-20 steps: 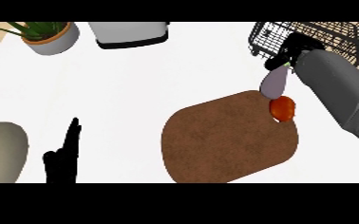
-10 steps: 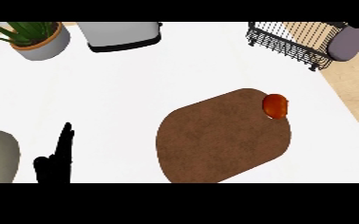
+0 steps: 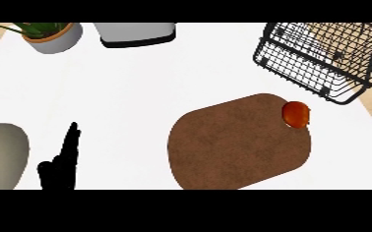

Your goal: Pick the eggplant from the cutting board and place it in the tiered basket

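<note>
On the counter sit one cutting board, one wire basket, and one left hand, fingers straight.

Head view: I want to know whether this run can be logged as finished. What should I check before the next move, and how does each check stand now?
1. Eggplant off the brown cutting board: ok. No eggplant shows on it.
2. What lies on the board: a small orange-red rounded item at its upper right edge. Ok, not the target.
3. Eggplant inside the black wire basket: cannot tell. None shows in the visible part, and the picture's edge cuts the basket.
4. Right hand: cannot tell, it is out of view.
5. Left hand: ok. It rests at the lower left, fingers straight, apart from the board.
</note>
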`<state>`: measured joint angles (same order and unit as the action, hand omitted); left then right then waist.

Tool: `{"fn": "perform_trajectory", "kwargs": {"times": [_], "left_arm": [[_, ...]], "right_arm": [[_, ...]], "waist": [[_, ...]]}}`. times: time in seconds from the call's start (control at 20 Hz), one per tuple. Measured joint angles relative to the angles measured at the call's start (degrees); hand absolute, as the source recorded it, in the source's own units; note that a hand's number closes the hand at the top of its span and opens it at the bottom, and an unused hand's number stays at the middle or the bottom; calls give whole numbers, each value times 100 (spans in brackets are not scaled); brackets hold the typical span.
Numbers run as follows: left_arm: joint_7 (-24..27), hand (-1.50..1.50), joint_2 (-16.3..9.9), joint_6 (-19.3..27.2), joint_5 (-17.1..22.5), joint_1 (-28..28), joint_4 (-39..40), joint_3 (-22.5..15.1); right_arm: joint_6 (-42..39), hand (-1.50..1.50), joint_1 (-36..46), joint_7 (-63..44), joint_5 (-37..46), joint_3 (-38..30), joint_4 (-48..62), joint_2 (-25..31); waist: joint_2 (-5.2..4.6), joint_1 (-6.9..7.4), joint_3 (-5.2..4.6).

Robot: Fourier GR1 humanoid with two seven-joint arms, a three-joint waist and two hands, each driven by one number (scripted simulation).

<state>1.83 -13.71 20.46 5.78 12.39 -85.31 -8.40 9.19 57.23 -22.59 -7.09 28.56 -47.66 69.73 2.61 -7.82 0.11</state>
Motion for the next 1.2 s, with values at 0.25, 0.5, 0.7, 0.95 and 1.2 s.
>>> {"fn": "perform_trajectory", "kwargs": {"times": [0.25,0.5,0.7,0.95,1.2], "left_arm": [[-43,0,5,-104,-57,-193,10,-70],[-87,0,107,-177,-138,-456,137,-160],[-45,0,152,-306,-185,-644,268,-199],[-113,0,212,-370,-257,-831,370,-213],[-98,0,220,-433,-333,-834,319,-233]], "right_arm": [[149,150,-560,-601,-276,-316,-993,666],[372,150,-1148,-1212,-437,-681,-1722,1034],[334,150,-1288,-1408,-299,-933,-1803,972],[129,150,-1380,-1230,-31,-1168,-1623,636],[-24,150,-1164,-937,478,-1179,-1031,65]], "waist": [[-90,265,1],[-161,497,6],[-201,670,13],[-229,785,15],[-258,900,15]]}}
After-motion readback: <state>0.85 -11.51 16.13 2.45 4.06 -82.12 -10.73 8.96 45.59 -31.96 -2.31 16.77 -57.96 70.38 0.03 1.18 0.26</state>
